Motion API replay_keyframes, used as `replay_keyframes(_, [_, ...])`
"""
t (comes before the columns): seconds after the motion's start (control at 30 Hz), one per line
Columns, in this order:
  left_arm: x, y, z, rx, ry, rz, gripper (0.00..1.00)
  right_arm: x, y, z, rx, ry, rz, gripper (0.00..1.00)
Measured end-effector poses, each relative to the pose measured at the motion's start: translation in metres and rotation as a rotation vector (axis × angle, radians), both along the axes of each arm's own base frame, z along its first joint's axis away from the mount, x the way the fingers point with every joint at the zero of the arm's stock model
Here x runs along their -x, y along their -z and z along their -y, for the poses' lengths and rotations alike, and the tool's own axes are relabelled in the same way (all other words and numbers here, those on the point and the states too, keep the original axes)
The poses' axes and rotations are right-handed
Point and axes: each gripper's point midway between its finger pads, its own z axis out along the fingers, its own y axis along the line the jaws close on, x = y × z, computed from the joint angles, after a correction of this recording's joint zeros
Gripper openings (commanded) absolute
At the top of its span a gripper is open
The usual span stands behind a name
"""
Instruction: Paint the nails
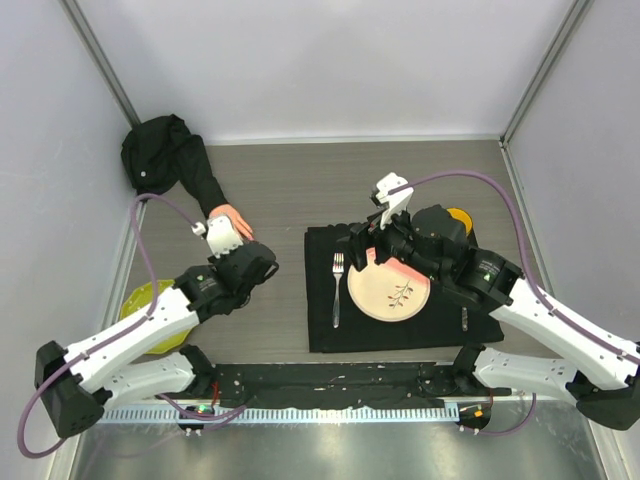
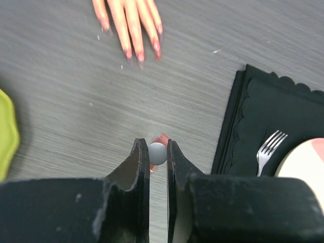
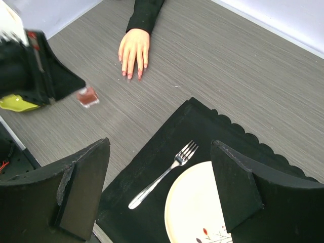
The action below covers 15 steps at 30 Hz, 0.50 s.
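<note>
— Holding the polish bottle (image 2: pixel 157 153) in my left end effector (image 2: pixel 154 147), clenched on its cap. I judge this is the opening step, with no painting started.
— Where are the nails (image 2: pixel 139 53)?
— On the mannequin hand (image 2: pixel 126 15), flat on the surface (image 2: pixel 76 101), ahead of the bottle and apart from it. Next, my right end effector (image 3: pixel 161 144), spread wide above the plate (image 3: pixel 187 202), should stay put while the left carries on with the bottle.
— Any difference between the views?
— Left wrist shows the grip. Right wrist shows the bottle's red body.
</note>
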Motion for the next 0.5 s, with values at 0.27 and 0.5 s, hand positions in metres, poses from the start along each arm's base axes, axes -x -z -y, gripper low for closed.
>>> replay_keyframes(0.27, [0.0, 0.04, 0.027, 0.026, -0.107, -0.009, 0.0, 0.0, 0.005, -0.002, -0.006, 0.0, -0.011, 0.85])
replay_keyframes(0.5, [0.002, 0.052, 0.056, 0.006, -0.156, 0.025, 0.0, 0.0, 0.008, -0.002, -0.001, 0.0, -0.015, 0.85])
